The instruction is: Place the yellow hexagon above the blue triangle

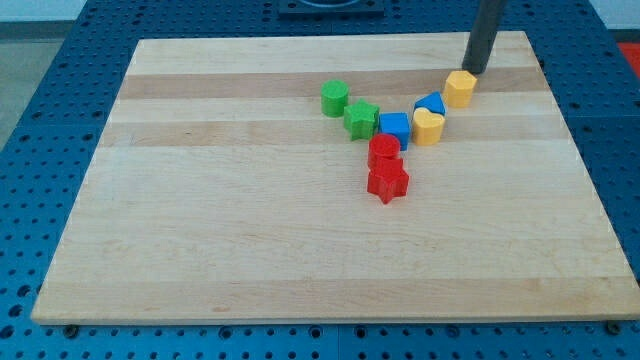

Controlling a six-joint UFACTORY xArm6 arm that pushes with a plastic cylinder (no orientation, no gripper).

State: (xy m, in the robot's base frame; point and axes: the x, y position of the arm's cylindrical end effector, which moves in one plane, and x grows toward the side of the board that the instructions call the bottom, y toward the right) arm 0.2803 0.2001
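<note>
The yellow hexagon (459, 88) sits at the view's upper right of the wooden board (250, 240). The blue triangle (431, 103) lies just below and left of it, touching or nearly touching. My tip (472, 70) is at the end of the dark rod, just above and right of the yellow hexagon, close to its top edge. A yellow heart (428, 127) lies right below the blue triangle.
A blue cube (394, 129) sits left of the yellow heart. A green star (361, 119) and a green cylinder (335, 98) lie further left. A red cylinder (384, 150) and a red star (388, 181) lie below the blue cube.
</note>
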